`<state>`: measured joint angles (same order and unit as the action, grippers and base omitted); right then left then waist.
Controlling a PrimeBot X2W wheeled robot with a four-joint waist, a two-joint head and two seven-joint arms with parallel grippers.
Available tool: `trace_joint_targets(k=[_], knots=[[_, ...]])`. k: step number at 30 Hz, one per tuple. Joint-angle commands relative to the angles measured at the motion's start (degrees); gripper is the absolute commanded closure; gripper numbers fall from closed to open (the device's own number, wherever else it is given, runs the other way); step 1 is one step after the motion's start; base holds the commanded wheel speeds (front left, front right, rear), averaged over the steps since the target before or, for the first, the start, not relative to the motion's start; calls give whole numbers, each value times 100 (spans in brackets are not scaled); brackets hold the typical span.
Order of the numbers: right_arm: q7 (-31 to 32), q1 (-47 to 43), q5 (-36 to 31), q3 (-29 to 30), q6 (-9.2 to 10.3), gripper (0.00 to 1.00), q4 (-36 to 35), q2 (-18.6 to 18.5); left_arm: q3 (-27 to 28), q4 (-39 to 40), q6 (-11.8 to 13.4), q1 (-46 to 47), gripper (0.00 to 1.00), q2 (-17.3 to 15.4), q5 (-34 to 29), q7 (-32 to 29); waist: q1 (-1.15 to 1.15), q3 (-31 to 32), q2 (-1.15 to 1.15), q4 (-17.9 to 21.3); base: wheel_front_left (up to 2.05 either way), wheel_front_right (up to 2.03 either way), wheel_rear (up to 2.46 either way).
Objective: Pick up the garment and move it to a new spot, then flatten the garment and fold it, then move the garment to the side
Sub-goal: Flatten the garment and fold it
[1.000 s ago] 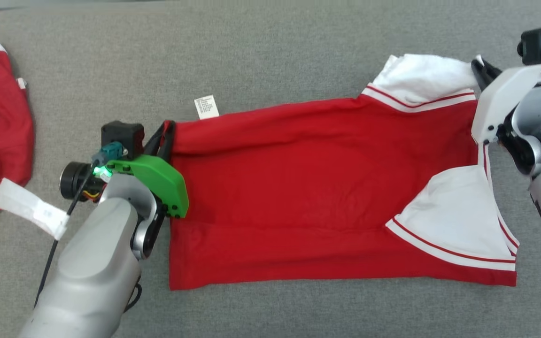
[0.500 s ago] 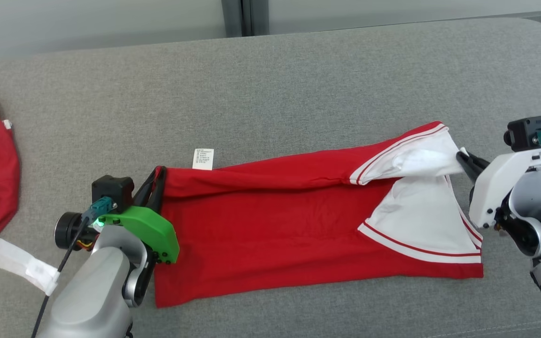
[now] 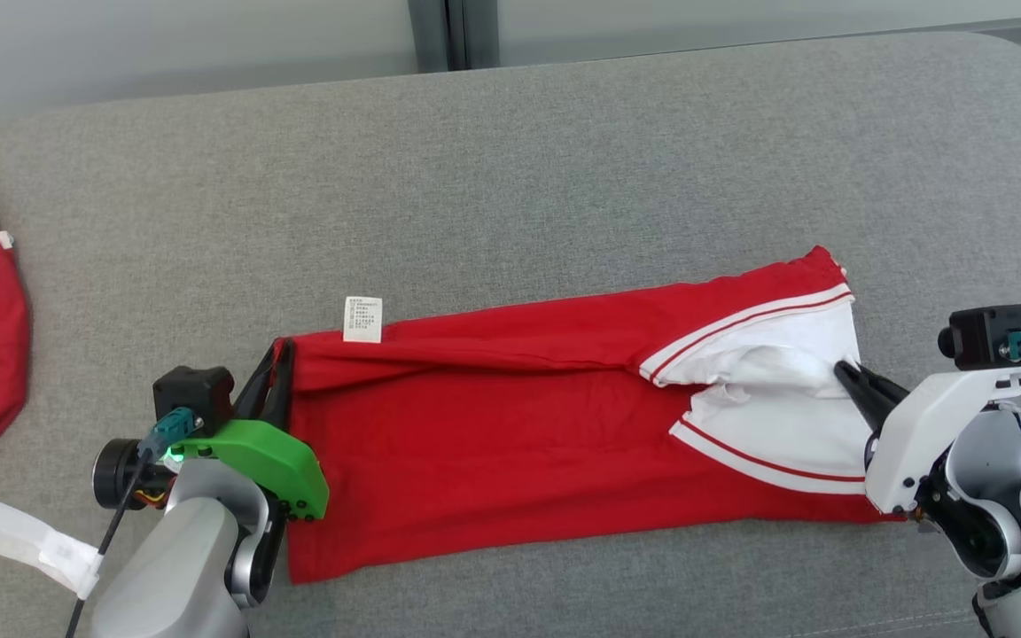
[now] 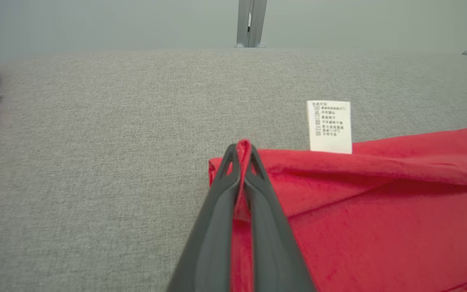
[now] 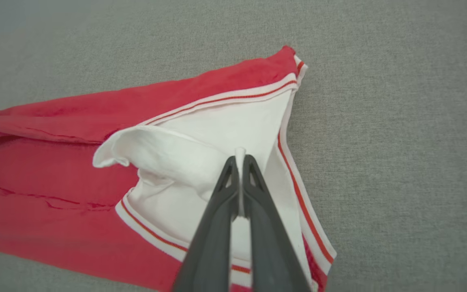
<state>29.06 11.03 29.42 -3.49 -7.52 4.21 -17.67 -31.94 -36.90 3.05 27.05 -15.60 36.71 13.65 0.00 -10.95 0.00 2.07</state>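
The left hand (image 3: 282,348) and right hand (image 3: 841,366), both pinching the shirt (image 3: 493,443), have pulled its far side nearer, starting the fold.

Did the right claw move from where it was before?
Yes. The right claw, shut on the white sleeve, has pulled it nearer the robot, from the shirt's far edge to over the other white sleeve lying on the red shirt body.

A plain indoor test room, lab-like, was suggested: a wide counter (image 3: 564,177) covered in grey fabric was set before bare pale wall panels (image 3: 165,44) joined by a grey metal post (image 3: 444,31).
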Motion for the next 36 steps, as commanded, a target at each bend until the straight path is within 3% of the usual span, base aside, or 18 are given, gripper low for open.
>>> trace_joint_targets(k=[1, 2, 3, 4, 5, 6, 10, 16, 23, 29, 36], knots=[[57, -124, -68, 50, 7, 100, -107, 44, 16, -3, 27, -104, 73, -17, 48, 43, 0, -2, 0, 1, 0, 0, 0], [133, -217, -123, 94, 7, 100, -190, 103, 13, -10, 22, -123, 0, -8, 32, 60, 0, -2, 0, 0, 0, 0, 0], [177, -267, -158, 113, 7, 100, -226, 129, 19, -8, 30, -135, 0, -1, 24, 64, 0, -2, 0, -1, 0, 0, 0], [247, -342, -211, 140, 6, 59, -277, 169, 54, -1, 42, -169, 0, 12, 38, 86, 0, 2, 0, -4, 0, 0, 0], [327, -420, -258, 174, 7, 6, -326, 202, 90, 6, 43, -221, 0, 27, 58, 113, 0, 10, 0, -8, 0, 0, 0], [382, -480, -283, 194, 6, 0, -372, 221, 127, 23, 44, -265, 0, 52, 71, 118, 0, 19, 0, -12, 0, 0, 0], [603, -718, -441, 331, 7, 0, -544, 293, 478, 329, 18, -489, 0, 161, 78, 164, 0, 79, 0, -48, 0, 0, 0], [489, -687, -690, 610, 6, 0, -721, 406, 1692, 1608, -109, -1256, 0, 556, -379, 153, 0, 197, 0, -107, 0, 0, 0], [684, -286, -895, 924, 6, 0, -253, 582, 2831, 2707, -634, -2072, 0, 1121, -1126, 155, 0, 299, 0, -187, 0, 0, 0], [865, 216, -1089, 1111, 6, 0, 478, 641, 3125, 2964, -865, -2357, 0, 1247, -1477, 155, 0, 254, 0, -365, 0, 0, 0], [856, 631, -1305, 1275, 6, 0, 1218, 690, 3170, 3044, -947, -2390, 0, 1266, -1488, 155, 0, 122, 0, -606, 0, 0, 0]])
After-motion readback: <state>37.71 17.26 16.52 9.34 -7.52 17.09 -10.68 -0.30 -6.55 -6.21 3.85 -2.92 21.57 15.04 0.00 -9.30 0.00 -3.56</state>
